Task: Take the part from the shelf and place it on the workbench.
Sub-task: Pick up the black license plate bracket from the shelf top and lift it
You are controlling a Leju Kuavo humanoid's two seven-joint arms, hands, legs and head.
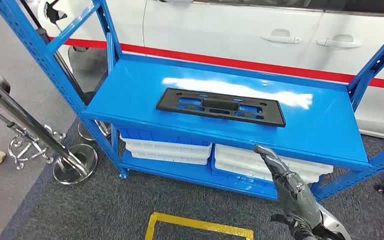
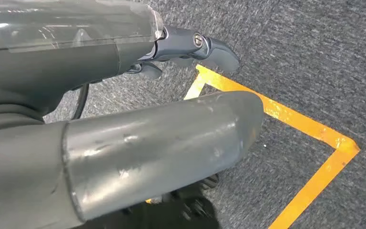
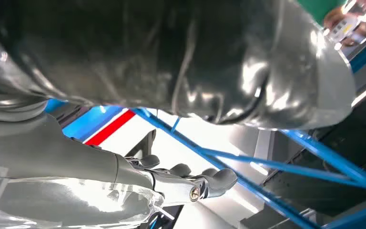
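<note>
A white car (image 1: pixel 240 35) with a red stripe is standing behind a blue steel shelf (image 1: pixel 325 125), whose glossy top board is carrying the part (image 1: pixel 220 106). White plastic trays (image 1: pixel 167 149) are sitting on the shelf's lower level, and grey carpet (image 1: pixel 80 210) with a yellow taped square (image 1: pixel 200 226) is lying in front of it. Chrome stands (image 1: pixel 75 162) are showing at the left of the head view.

The part is a flat, matt black plastic plate, long and narrow, with rectangular cut-outs along its middle. It is lying flat near the centre of the top board, apart from every edge, with its long axis running across the shelf, roughly parallel to the front edge.

The right hand (image 1: pixel 292 197) is rising at the lower right of the head view, below and in front of the shelf's front edge. The part is lying ahead of it, higher, and toward the robot's left; the part's right end is the nearer end. Its dark fingers (image 3: pixel 217 180) are extending loosely apart and holding nothing. This hand is judged to be the nearer one and the likelier to make the reach.

The left hand (image 2: pixel 124 138) is hanging low over the carpet and the taped square, well apart from the shelf. Its fingers (image 2: pixel 214 47) are curving slightly, gripping nothing; whether they are fully spread cannot be told.
</note>
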